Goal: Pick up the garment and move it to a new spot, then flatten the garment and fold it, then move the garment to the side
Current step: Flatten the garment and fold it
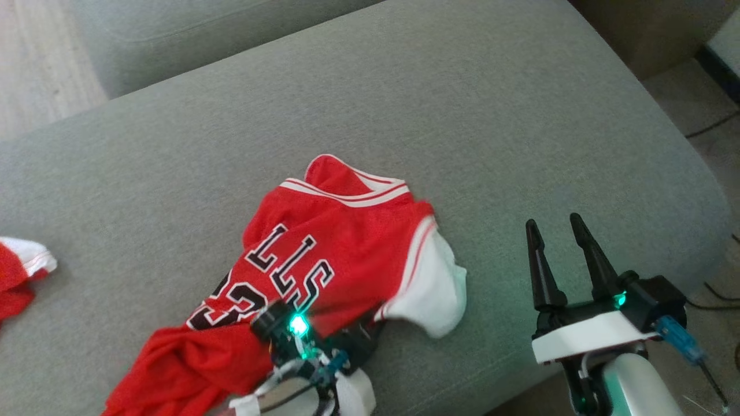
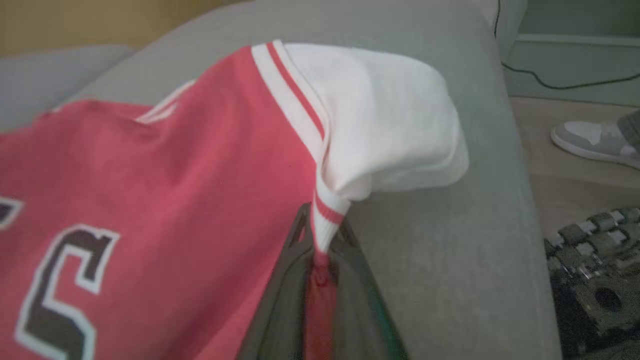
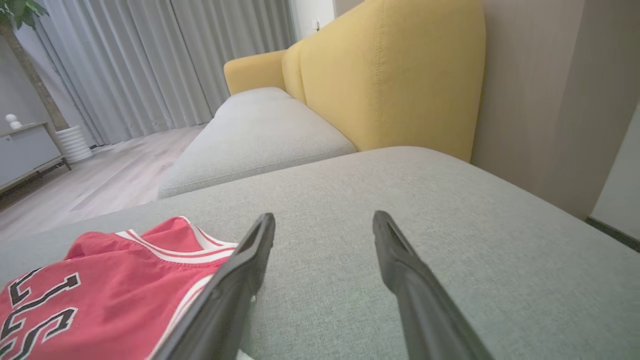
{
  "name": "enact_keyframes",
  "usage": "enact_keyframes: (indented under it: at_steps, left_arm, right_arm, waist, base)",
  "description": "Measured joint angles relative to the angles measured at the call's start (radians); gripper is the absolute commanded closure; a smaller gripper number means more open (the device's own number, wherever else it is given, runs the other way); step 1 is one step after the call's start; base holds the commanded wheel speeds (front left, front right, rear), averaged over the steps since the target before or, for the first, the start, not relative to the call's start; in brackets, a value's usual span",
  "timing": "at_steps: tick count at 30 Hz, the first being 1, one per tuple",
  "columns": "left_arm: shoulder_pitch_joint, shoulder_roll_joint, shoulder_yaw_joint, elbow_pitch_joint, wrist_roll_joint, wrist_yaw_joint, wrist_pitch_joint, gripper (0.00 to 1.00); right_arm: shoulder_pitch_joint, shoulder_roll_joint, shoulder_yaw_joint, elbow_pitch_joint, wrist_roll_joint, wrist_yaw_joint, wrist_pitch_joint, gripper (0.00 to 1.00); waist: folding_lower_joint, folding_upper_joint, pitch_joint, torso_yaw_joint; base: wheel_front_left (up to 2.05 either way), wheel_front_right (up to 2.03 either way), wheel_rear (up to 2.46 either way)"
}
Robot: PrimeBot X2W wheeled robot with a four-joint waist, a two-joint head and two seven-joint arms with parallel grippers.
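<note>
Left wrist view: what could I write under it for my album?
Left end effector pinching the striped trim of a red jersey on a grey sofa.

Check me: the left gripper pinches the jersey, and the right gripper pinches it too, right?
No. The left gripper pinches the jersey, but the right gripper is open, holding nothing; the right wrist view shows it.

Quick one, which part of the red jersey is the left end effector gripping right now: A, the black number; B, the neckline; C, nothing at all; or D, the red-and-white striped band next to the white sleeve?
D: in the left wrist view the left end effector has its fingers closed on the lower end of the striped band of the jersey, where it meets the white sleeve.
</note>
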Motion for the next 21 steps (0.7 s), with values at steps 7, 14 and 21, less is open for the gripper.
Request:
enact_keyframes:
  at_steps: [7, 14, 21]
  left_arm:
    - [-0.141, -0.02, 0.114, -0.062, -0.006, 0.035, -0.099, 1.0]
    - [-0.195, -0.027, 0.308, -0.135, -0.222, -0.064, -0.087, 1.0]
    - [-0.296, 0.09, 0.407, -0.185, -0.378, -0.17, 0.083, 1.0]
  right_arm:
    - [-0.002, 0.0, -0.003, 0.0, 0.012, 0.0, 0.0, 0.0]
    - [-0.016, 0.0, 0.002, 0.0, 0.025, 0.0, 0.0, 0.0]
    - [-0.016, 0.0, 0.002, 0.001, 0.036, 0.0, 0.0, 0.0]
  waist:
    - [0.0, 0.0, 0.008, -0.041]
    - [0.0, 0.0, -0.001, -0.08]
    - [0.0, 0.0, -0.008, -0.116]
  base:
    - [0.0, 0.0, 0.0]
    - [0.0, 0.0, 0.0]
    - [0.0, 0.0, 0.0]
